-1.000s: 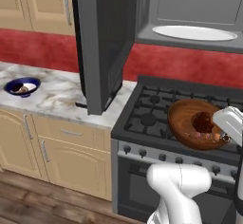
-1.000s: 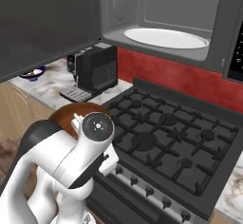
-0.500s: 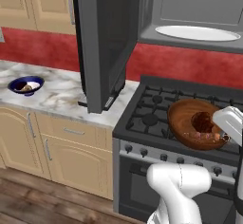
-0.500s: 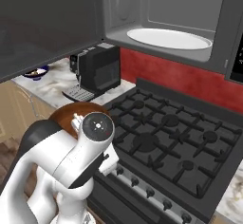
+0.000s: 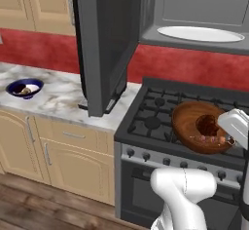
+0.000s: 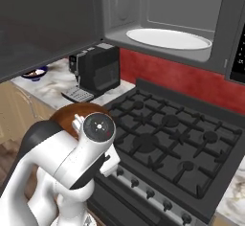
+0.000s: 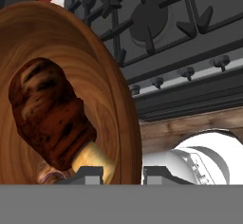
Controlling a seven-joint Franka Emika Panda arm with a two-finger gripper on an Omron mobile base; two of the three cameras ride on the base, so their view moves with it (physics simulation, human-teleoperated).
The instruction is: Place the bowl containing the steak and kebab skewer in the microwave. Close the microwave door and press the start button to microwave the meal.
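We had the bowl point(image 5: 202, 126) pinched at its rim by the gripper point(image 7: 122, 173), above the stove's front edge, at seven o'clock from the open microwave point(image 5: 194, 14); loading, closing the door point(image 5: 104, 39) and starting remained.

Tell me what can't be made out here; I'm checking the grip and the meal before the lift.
- Hand: in the hand view only its fingertips' tops show; the picture's bottom hides contact with the bowl.
- Kebab skewer: left base view shows small pinkish bits in the bowl, too small to identify.
- Bowl in the right base view: mostly hidden behind the arm.
- Microwave start button: control panel cut by the right edge.
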